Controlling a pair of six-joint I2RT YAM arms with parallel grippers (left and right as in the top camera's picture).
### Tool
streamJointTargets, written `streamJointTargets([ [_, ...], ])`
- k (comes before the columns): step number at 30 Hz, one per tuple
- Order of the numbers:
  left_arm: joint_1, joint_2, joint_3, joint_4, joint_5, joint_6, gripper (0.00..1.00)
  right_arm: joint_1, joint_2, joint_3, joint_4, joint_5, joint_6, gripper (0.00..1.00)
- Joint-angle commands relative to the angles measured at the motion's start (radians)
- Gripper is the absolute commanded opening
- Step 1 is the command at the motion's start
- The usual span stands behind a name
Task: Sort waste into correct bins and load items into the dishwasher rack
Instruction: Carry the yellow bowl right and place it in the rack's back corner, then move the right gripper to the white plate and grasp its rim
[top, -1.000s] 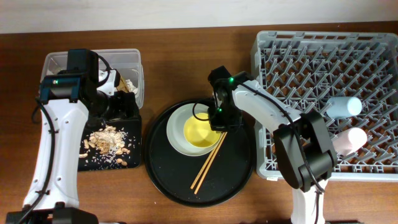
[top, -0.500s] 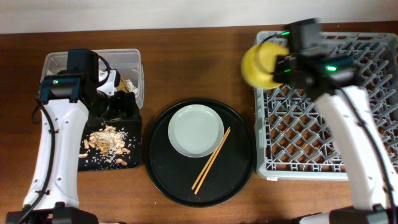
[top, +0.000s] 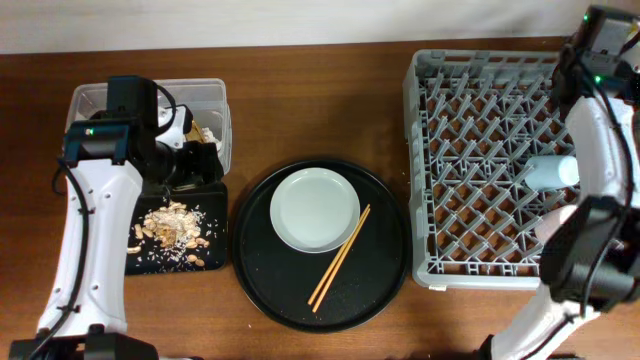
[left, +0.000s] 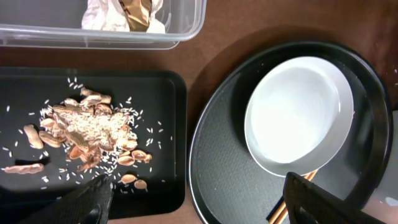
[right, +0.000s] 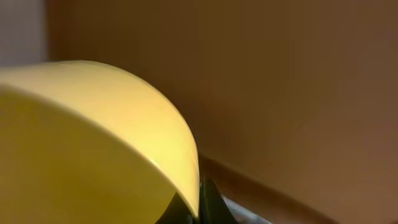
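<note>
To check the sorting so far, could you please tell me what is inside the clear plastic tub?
The clear tub holds crumpled white tissue and a shiny brown-gold wrapper. From overhead the left arm covers its middle, so anything beneath is hidden.

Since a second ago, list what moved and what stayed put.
The right end effector took the yellow bowl off the plate, lifted it and carried it right, across the rack to its far right corner, still gripping it. The plate, chopsticks, food scraps and left arm stayed as they were.
</note>
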Motion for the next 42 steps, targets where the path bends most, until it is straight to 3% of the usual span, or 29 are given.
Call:
streamJointTargets([
  [1,0.003,-0.002,0.004,0.024,0.000,-0.003,0.87,-0.029,0.116,0.006,0.028,0.116,-0.132,0.04],
  [9,0.003,-0.002,0.004,0.031,0.000,-0.002,0.87,0.042,0.219,0.002,-0.033,0.028,-0.117,0.04],
  [10,0.003,-0.002,0.004,0.031,0.000,-0.002,0.87,0.056,0.219,0.002,-0.060,0.016,-0.117,0.05],
  [11,0.003,-0.002,0.004,0.030,0.000,-0.002,0.87,0.069,0.219,0.002,-0.113,-0.021,-0.117,0.15],
  [12,0.003,-0.002,0.004,0.028,0.000,-0.002,0.87,0.080,0.219,0.002,-0.161,-0.060,-0.117,0.17],
  [19,0.003,-0.002,0.004,0.026,0.000,-0.002,0.87,0.122,0.182,0.002,-0.425,-0.172,0.028,0.18],
  [22,0.003,-0.002,0.004,0.015,0.000,-0.002,0.93,0.143,0.046,0.002,-0.456,-0.242,0.033,0.34],
  [24,0.003,-0.002,0.004,0.015,0.000,-0.002,0.94,0.162,-0.085,0.002,-0.492,-0.343,0.033,0.51],
  [25,0.003,-0.002,0.004,0.015,0.000,-0.002,0.96,0.179,-0.164,0.002,-0.533,-0.452,0.033,0.63],
  [27,0.003,-0.002,0.004,0.014,0.000,-0.002,0.97,0.215,-0.280,0.002,-0.645,-0.747,0.033,0.73],
  [31,0.003,-0.002,0.004,0.002,-0.023,-0.002,0.97,0.309,-0.349,0.002,-0.835,-1.285,0.033,0.76],
  [32,0.003,-0.002,0.004,-0.009,-0.026,-0.003,0.97,0.334,-0.343,-0.002,-0.856,-1.332,0.033,0.76],
  [37,0.003,-0.002,0.003,-0.045,-0.026,-0.002,0.98,0.566,-0.257,-0.089,-0.862,-1.350,0.034,0.76],
  [42,0.003,-0.002,0.002,-0.046,-0.026,-0.002,0.98,0.678,-0.092,-0.187,-0.773,-1.347,0.120,0.72],
])
